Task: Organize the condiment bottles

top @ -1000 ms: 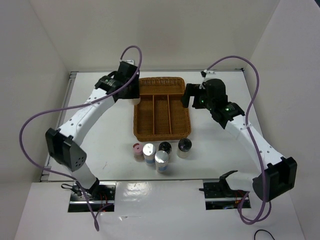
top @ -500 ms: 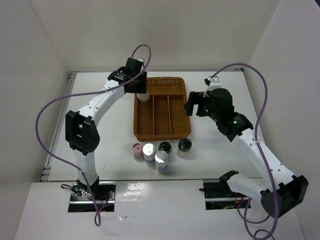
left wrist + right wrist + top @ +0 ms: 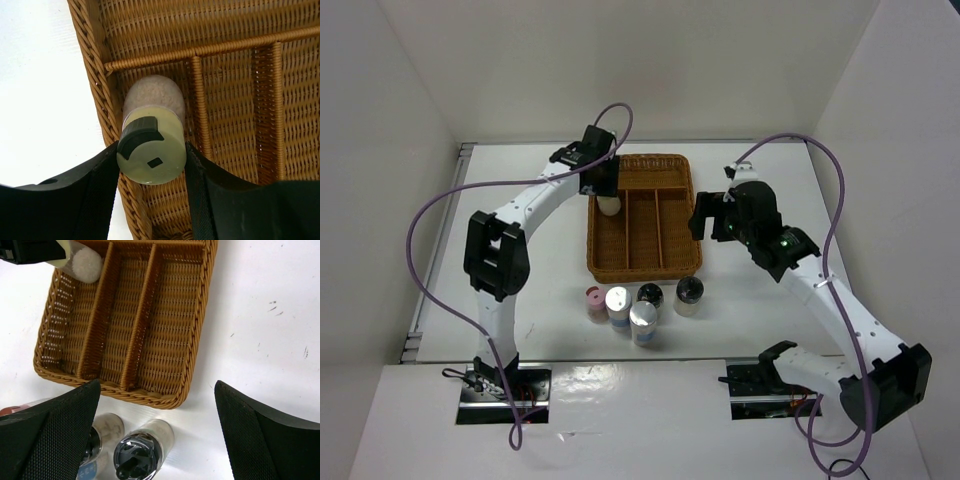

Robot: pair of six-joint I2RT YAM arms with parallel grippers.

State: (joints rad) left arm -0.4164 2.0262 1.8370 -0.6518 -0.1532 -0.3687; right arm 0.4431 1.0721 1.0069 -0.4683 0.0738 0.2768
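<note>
My left gripper [image 3: 606, 190] is shut on a pale yellow-capped bottle [image 3: 610, 206], holding it by the cap [image 3: 151, 156] between both fingers [image 3: 97, 192]. The jar's bottom points down into the far end of the left compartment of the brown wicker tray [image 3: 645, 272]. Five more condiment bottles stand on the table in front of the tray: pink [image 3: 592, 298], white [image 3: 618, 300], silver [image 3: 643, 318] and two black [image 3: 650, 294] [image 3: 689, 290]. My right gripper [image 3: 704, 214] hangs open and empty above the tray's right side; in its wrist view a black-capped bottle [image 3: 137, 455] lies below the gripper [image 3: 156, 390].
The tray [image 3: 150, 397] has three long compartments and one cross compartment at the far end. White walls close the table on the left, back and right. The purple cables loop above both arms.
My left arm has swung right from beside the tray's far left corner to over the left compartment, carrying the yellow-capped bottle. The right gripper has shifted slightly toward the front of the table.
</note>
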